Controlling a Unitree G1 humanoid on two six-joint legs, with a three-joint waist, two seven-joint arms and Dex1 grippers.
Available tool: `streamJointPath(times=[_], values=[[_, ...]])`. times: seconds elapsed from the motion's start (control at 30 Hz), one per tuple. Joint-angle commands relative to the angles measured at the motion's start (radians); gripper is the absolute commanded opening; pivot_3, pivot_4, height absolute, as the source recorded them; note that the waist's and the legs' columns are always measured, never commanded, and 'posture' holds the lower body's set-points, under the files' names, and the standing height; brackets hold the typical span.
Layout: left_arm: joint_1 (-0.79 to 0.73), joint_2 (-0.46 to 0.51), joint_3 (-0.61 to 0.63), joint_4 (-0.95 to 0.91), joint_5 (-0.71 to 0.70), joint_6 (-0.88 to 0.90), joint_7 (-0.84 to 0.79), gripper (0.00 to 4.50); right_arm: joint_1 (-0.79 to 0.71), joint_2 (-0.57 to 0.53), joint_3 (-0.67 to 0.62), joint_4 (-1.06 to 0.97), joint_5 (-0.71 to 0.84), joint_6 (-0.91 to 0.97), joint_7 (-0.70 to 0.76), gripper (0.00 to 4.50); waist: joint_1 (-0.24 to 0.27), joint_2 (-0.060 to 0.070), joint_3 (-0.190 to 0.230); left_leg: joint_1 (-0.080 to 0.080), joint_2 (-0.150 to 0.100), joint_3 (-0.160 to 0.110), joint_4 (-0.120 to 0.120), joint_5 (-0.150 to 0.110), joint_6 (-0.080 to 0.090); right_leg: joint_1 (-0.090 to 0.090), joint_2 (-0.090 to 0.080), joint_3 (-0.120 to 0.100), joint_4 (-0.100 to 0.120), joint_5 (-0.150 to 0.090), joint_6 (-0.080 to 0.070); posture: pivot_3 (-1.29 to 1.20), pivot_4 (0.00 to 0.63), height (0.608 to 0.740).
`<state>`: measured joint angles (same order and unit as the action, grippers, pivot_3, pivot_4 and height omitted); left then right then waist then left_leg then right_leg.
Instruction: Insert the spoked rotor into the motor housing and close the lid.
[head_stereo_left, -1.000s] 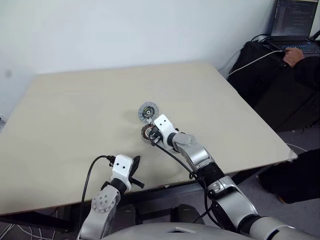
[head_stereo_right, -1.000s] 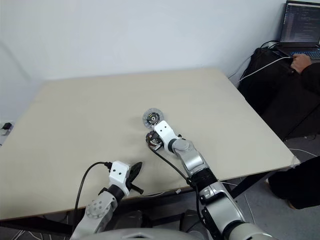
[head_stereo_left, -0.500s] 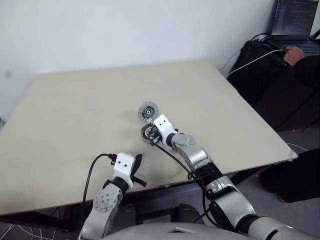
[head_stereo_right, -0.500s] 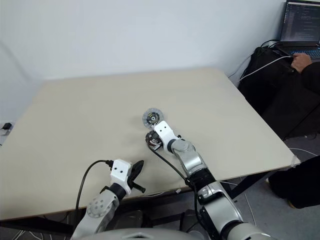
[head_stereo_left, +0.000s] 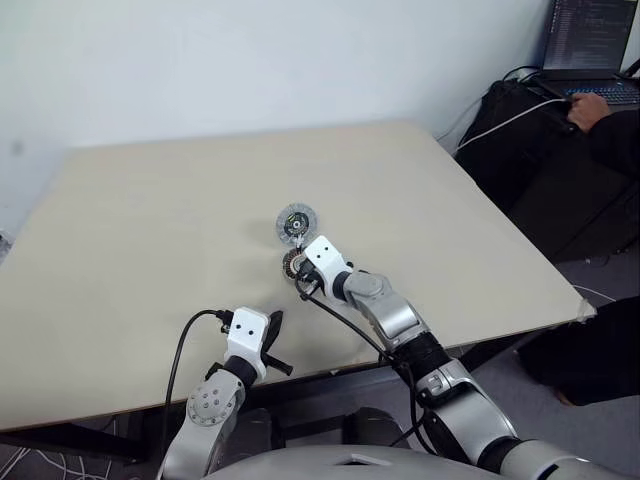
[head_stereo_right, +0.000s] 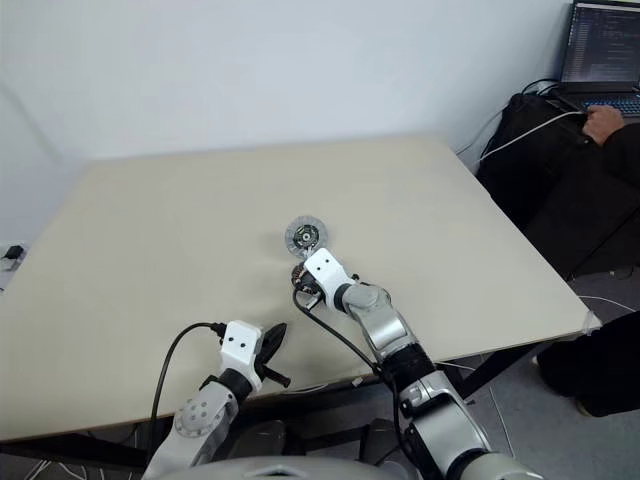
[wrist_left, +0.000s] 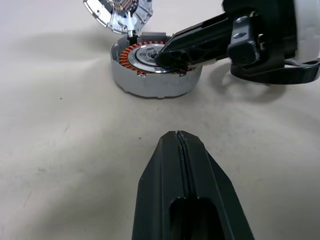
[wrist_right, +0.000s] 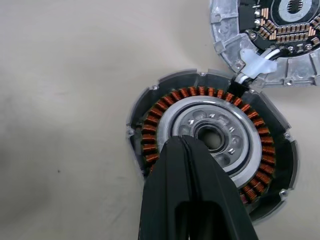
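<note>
Motor housing (wrist_right: 212, 142) lay flat on counter (head_stereo_left: 150, 220), open face up; lid (head_stereo_left: 296, 222) just beyond it, wired. Right gripper (wrist_right: 186, 146) jaws closed over housing centre; left gripper (wrist_left: 176, 137) jaws closed, empty.

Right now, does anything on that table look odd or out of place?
Nothing looks spilled or broken. The lid lies open beside the motor housing, joined to it by a short white wire. The right gripper, fingers shut, rests its tip over the housing's silver centre.
</note>
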<state>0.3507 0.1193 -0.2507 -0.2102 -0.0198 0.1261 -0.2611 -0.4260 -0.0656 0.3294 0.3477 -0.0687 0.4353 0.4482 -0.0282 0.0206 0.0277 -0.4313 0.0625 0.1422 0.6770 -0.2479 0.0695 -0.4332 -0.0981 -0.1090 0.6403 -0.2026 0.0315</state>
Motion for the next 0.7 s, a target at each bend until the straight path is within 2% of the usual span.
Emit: streamJointPath(times=[0.03,0.23,0.33,0.5,0.7], values=[[-0.011,-0.005,-0.013,-0.083,0.001,0.017,0.007,0.0,0.073,-0.037,-0.073,-0.227,0.028,-0.045,-0.024,0.02,0.005,0.0,0.001,-0.001,0.0,0.0,0.0,0.0,0.0,0.0,0.0,0.0,-0.001,0.0,0.0,0.0,0.0,0.74],[-0.006,0.001,-0.023,-0.12,-0.001,0.059,0.006,0.0,0.271,-0.096,-0.203,-0.55,0.093,0.058,-0.063,0.02,0.011,0.0,0.001,0.0,-0.001,0.0,-0.007,0.0,0.0,0.0,0.0,0.0,-0.008,0.0,0.0,0.0,0.0,0.74],[-0.008,0.005,-0.026,-0.13,-0.004,0.074,0.002,0.0,0.382,-0.126,-0.267,-0.659,0.11,0.11,-0.087,0.59,0.014,0.0,0.001,0.0,-0.001,0.0,-0.012,0.0,-0.001,0.0,0.001,0.0,-0.012,0.0,0.0,0.0,0.0,0.74],[-0.019,0.015,-0.016,-0.129,-0.011,0.085,-0.009,0.0,0.555,-0.129,-0.35,-0.779,0.179,0.189,-0.105,2.2,0.016,0.0,0.001,0.001,-0.001,0.0,-0.013,0.0,-0.002,0.0,0.002,-0.001,-0.013,-0.001,0.0,0.0,0.0,0.74],[-0.036,0.03,-0.002,-0.089,-0.017,0.063,-0.024,0.0,0.619,-0.009,-0.463,-0.801,0.312,0.277,-0.176,4.2,0.011,0.0,0.001,0.003,0.0,-0.001,-0.012,-0.001,-0.002,0.002,0.001,-0.001,-0.013,-0.001,0.0,0.0,0.0,0.74]])
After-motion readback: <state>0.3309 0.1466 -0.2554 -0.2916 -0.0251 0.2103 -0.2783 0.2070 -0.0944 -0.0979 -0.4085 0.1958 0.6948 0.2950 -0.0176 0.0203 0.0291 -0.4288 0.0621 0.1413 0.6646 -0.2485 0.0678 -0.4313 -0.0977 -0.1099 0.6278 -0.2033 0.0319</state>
